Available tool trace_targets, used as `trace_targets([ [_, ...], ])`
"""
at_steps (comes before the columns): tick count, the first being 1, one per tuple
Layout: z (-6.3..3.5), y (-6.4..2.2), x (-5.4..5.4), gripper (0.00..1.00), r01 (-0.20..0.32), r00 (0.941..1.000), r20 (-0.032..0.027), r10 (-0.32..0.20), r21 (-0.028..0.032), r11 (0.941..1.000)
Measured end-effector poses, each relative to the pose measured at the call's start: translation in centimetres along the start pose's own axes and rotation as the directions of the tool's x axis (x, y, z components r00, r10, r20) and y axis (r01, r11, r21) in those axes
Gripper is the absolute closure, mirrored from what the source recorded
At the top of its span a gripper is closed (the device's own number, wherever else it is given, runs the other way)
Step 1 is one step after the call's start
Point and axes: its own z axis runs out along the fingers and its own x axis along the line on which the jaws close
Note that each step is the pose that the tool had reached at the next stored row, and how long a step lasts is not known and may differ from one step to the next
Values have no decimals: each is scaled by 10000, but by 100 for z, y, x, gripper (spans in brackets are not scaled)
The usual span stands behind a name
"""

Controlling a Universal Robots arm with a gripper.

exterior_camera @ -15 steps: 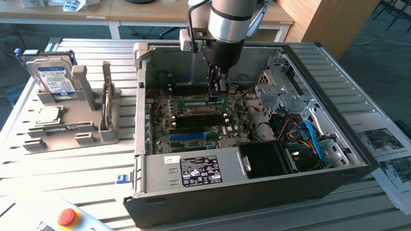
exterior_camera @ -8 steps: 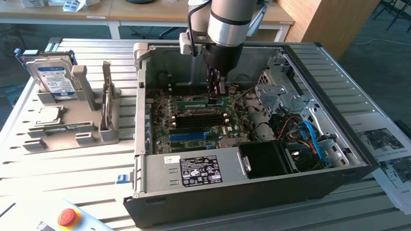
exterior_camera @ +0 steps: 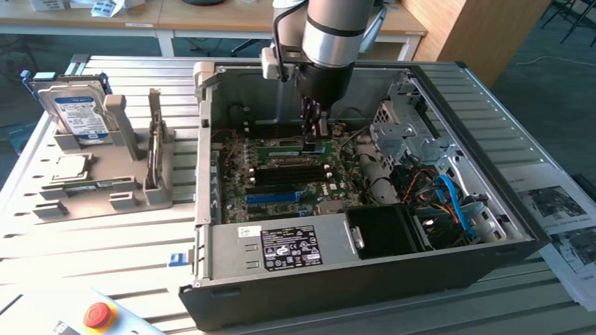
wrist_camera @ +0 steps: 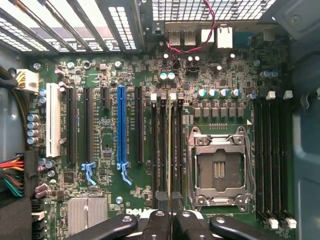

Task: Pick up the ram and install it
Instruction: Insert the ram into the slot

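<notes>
Just past the boxy grey power supply (exterior_camera: 293, 246) at the near end of the open metal computer case (exterior_camera: 206, 209), the gripper (exterior_camera: 312, 143) hangs over the green motherboard (exterior_camera: 279, 185). Its dark fingers are pinched on the ram (wrist_camera: 170, 145), a thin stick seen edge-on along the black memory slots (wrist_camera: 160, 150), beside the square steel processor socket (wrist_camera: 220, 167).

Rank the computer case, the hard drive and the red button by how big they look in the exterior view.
1. computer case, largest by far
2. hard drive
3. red button, smallest, though it seems nearest the camera
</notes>
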Motion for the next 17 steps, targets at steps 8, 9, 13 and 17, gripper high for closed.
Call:
trace_targets([
  [8, 17, -3, 68, 88, 0, 10000, 1, 0, 1, 10000],
  [9, 17, -3, 68, 88, 0, 10000, 1, 0, 1, 10000],
  [13, 17, -4, 69, 88, 47, 10000, -3, -47, 0, 10000],
  [17, 19, -5, 69, 88, 149, 9999, -5, -149, 1, 9999],
])
